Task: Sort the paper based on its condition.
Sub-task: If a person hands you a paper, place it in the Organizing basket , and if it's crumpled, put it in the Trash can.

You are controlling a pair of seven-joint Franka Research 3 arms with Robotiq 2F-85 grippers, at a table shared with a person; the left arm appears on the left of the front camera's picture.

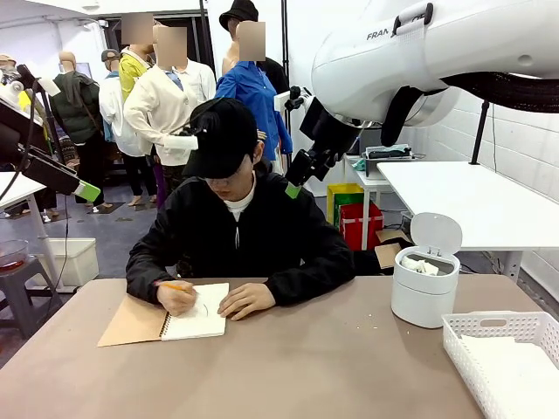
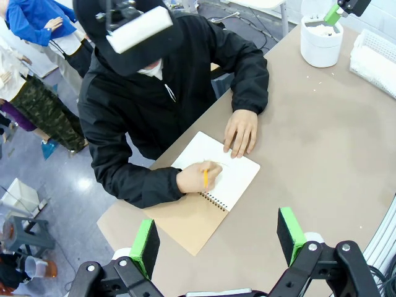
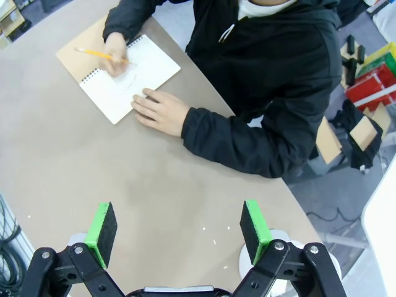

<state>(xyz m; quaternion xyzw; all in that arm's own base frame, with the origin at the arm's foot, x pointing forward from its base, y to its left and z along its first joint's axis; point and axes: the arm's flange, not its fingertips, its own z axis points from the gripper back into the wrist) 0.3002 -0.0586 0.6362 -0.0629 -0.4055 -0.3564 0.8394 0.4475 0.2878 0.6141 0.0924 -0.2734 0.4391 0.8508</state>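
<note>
Paper-wise, the crumpled wads (image 1: 422, 265) were sitting inside the little white bin (image 1: 423, 301) with its lid flipped up, on the robot's right side of the table (image 1: 314, 367). What looked like flat sheets (image 1: 515, 374) lay in the white basket (image 1: 498, 326) just beside the bin, nearer the robot.

Across the table, the person (image 1: 236, 231) was bent over an open notebook (image 1: 199, 316) with a brown cover. One hand (image 1: 177, 298) held a yellow pencil (image 2: 205, 178) to the page and the other hand (image 1: 247, 300) lay flat on the page's edge.

Both arms were up in the air, well apart from any paper. The left gripper (image 2: 218, 238) had its fingers spread wide with nothing between them. The right gripper (image 3: 178, 224) was the same, wide apart and empty, above bare tabletop.
</note>
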